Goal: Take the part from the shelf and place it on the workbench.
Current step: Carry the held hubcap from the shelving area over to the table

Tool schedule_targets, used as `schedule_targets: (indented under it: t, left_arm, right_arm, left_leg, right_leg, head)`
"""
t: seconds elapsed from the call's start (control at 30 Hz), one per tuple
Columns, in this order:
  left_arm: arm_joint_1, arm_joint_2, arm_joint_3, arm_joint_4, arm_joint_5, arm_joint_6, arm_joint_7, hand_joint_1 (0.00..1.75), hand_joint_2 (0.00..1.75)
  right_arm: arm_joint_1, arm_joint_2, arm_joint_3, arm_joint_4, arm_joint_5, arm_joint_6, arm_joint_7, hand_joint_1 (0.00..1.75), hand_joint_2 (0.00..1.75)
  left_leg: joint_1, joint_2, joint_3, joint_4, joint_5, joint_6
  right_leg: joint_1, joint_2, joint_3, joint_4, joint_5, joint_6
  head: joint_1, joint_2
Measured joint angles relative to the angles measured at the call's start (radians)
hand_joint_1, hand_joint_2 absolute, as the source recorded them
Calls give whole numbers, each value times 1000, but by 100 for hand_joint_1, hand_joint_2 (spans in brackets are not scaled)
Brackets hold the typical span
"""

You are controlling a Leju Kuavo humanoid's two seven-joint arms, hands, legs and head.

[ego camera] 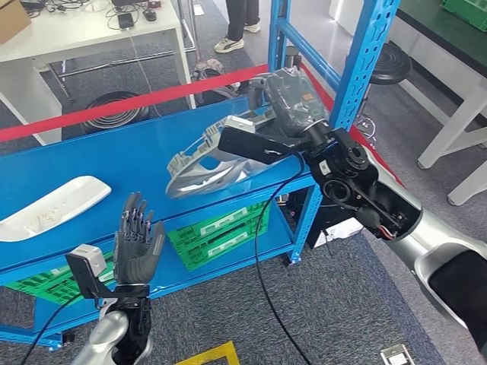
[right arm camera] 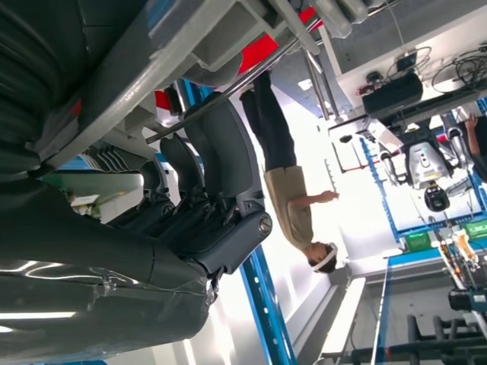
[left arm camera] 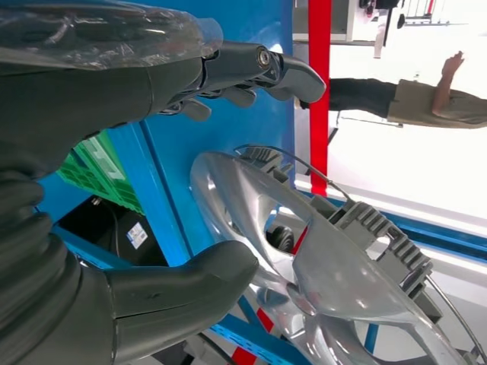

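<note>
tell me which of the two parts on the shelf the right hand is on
The silver ribbed part at the shelf's right end; the white part lies untouched at the left.

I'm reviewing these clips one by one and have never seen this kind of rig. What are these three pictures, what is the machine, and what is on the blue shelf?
This is a humanoid robot with two silver arms, each ending in a many-fingered hand. The head view looks forward and down from high on its body. The other two come from cameras at its wrists, so the left one appears turned on its side and the right one upside down.

In front stands a blue shelf. On it lie a silvery metal part with ribbed sections, and further to the left a white moulded piece. Green crates sit on the level below.

The right hand reaches over the metal part's far end, fingers wrapped around its edge in the right wrist view. The left hand is raised in front of the shelf, fingers apart, holding nothing. A person stands in the background.
</note>
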Motion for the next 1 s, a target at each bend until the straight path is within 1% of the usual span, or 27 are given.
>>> schedule_targets:
  t: [0.27,0.33,0.47,0.53,0.57,0.6,0.63,0.67,0.7,0.73,0.77,0.8,0.83,0.87,0.9,0.93,0.97,1.0]
  left_arm:
    - [0,0,0,0,0,0,5,0,175]
    - [0,0,0,0,0,2,7,0,175]
    - [0,1,0,0,0,5,9,0,175]
    - [0,2,0,0,0,8,10,0,175]
    - [0,3,0,-1,0,10,10,0,175]
    - [1,3,0,-1,0,12,10,0,175]
    - [1,3,0,-2,0,14,11,0,175]
    - [1,3,0,-3,0,15,11,0,175]
    - [1,3,0,-4,0,16,11,0,175]
    - [1,3,0,-4,0,17,11,0,175]
    - [3,2,0,-4,1,17,11,0,175]
    - [5,2,0,-4,1,17,12,0,175]
    - [6,2,0,-4,1,17,12,0,175]
    - [7,2,0,-4,1,17,12,0,175]
    - [7,2,0,-4,1,17,12,0,175]
    - [7,2,0,-4,1,18,12,0,175]
    - [7,2,0,-4,1,18,12,0,175]
    - [7,2,0,-4,2,19,13,0,175]
  right_arm:
    - [1,-1,0,0,5,4,4,175,175]
    - [1,-1,1,0,8,6,5,175,175]
    - [2,-1,5,0,11,7,5,175,175]
    - [1,-1,6,0,13,8,4,175,175]
    - [1,-1,7,0,14,7,4,175,175]
    - [1,-1,6,0,15,7,3,175,175]
    - [1,-1,6,0,15,8,2,175,175]
    - [1,-2,6,0,15,8,2,175,175]
    - [2,-3,6,0,15,8,1,175,175]
    - [2,-3,8,0,15,8,1,175,175]
    - [4,-3,9,0,15,8,0,175,175]
    - [6,-4,11,0,15,8,0,175,175]
    - [8,-4,13,0,15,8,-1,175,175]
    - [10,-4,14,0,15,8,-1,175,175]
    - [11,-4,14,0,15,8,-1,175,175]
    - [11,-5,15,0,15,8,-1,175,175]
    - [12,-5,16,1,15,8,-1,175,175]
    - [13,-5,17,1,14,8,-1,175,175]
  left_leg:
    - [0,0,0,0,0,0]
    - [-1,0,-1,3,-1,2]
    - [-2,0,-3,10,-5,9]
    - [-4,0,-5,12,-7,14]
    - [-5,0,-4,7,-5,19]
    - [-3,-1,1,-3,-1,24]
    - [0,-3,8,-16,5,30]
    - [3,-4,16,-29,11,34]
    - [6,-7,21,-37,14,37]
    - [6,-10,23,-39,15,39]
    - [6,-13,23,-39,15,39]
    - [7,-19,23,-38,14,37]
    - [10,-27,24,-36,11,34]
    - [14,-36,25,-32,8,29]
    - [19,-47,25,-24,2,20]
    - [24,-57,24,-17,-4,10]
    - [26,-67,21,-7,-9,0]
    - [27,-75,19,-6,-11,-8]
  right_leg:
    - [0,0,0,0,0,0]
    - [-3,0,0,-1,0,1]
    - [-8,0,1,-2,0,6]
    - [-10,-1,3,-4,1,11]
    - [-9,-2,6,-8,3,15]
    - [-10,-3,8,-11,2,18]
    - [-9,-4,5,-2,-6,20]
    - [-9,-5,-7,27,-24,22]
    - [-10,-5,-32,80,-52,22]
    - [-9,-4,-65,149,-84,24]
    - [-10,-4,-101,217,-109,27]
    - [-12,-4,-128,264,-119,31]
    - [-15,-4,-137,272,-108,34]
    - [-19,-3,-125,239,-78,39]
    - [-26,4,-96,170,-37,46]
    - [-32,23,-64,103,-10,55]
    - [-36,41,-38,50,7,57]
    - [-36,54,-21,19,11,54]
  head:
    - [0,0]
    - [0,0]
    - [-3,0]
    - [-4,0]
    - [-4,0]
    - [-4,0]
    - [-2,0]
    - [1,0]
    - [6,0]
    - [11,0]
    - [15,0]
    - [19,0]
    - [21,0]
    - [22,0]
    - [24,0]
    - [26,0]
    - [28,0]
    - [29,0]
